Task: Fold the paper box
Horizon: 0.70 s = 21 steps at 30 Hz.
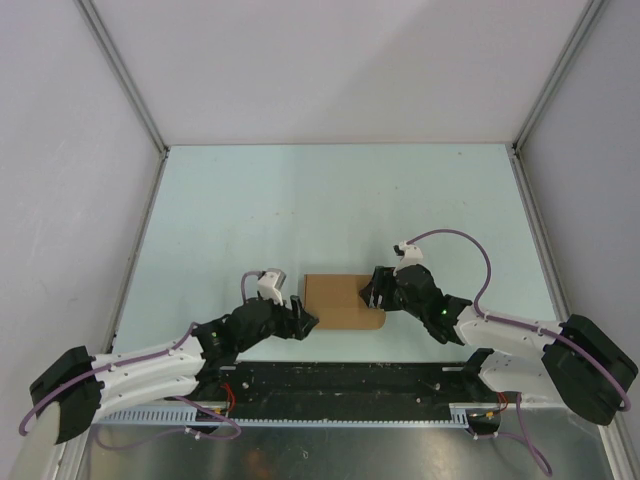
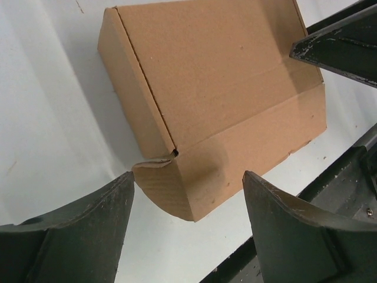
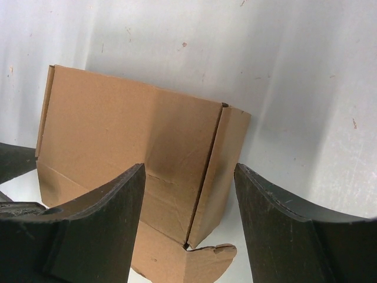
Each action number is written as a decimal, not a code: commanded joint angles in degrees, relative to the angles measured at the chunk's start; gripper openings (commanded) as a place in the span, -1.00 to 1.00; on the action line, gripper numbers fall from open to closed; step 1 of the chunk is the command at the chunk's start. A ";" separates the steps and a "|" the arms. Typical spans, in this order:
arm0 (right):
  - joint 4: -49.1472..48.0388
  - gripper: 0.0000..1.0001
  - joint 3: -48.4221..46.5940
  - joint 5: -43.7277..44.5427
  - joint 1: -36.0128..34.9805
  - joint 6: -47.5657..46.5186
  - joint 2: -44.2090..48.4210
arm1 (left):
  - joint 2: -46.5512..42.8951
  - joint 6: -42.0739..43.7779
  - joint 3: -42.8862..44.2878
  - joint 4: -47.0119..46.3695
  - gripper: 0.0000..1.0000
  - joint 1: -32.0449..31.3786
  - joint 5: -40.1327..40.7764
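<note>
The paper box (image 1: 338, 302) lies flat on the tabletop (image 1: 300, 200), right between the left claw (image 1: 303, 318) and the right claw (image 1: 366, 292). From the top view the fingers are hard to make out. The wrist cams show both claws spread wide, gripping nothing, plus a rounded flap (image 2: 171, 188) sticking out at one corner.

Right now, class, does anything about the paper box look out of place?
Yes: the paper box looks closed, but the rounded front flap along its near edge splays out untucked, slightly crumpled at one corner.
</note>
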<state>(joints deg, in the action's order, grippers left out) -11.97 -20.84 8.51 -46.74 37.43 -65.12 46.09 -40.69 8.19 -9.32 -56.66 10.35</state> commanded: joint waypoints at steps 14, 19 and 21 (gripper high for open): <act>-2.36 0.34 -1.92 -0.51 0.25 -1.22 -0.44 | 5.50 -1.50 1.75 -7.90 0.55 -0.38 -3.76; -2.53 0.34 -1.92 -0.78 0.33 -1.22 -0.71 | 5.24 -1.68 1.66 -8.70 0.47 -0.38 -4.81; -2.71 0.34 -1.92 -0.69 0.34 -1.22 -0.80 | 4.89 -1.68 1.57 -8.78 0.42 -0.38 -5.16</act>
<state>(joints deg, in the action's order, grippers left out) -12.34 -20.84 8.03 -46.63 37.23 -65.43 51.64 -41.50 8.19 -15.40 -56.75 6.87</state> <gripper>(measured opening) 0.672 0.727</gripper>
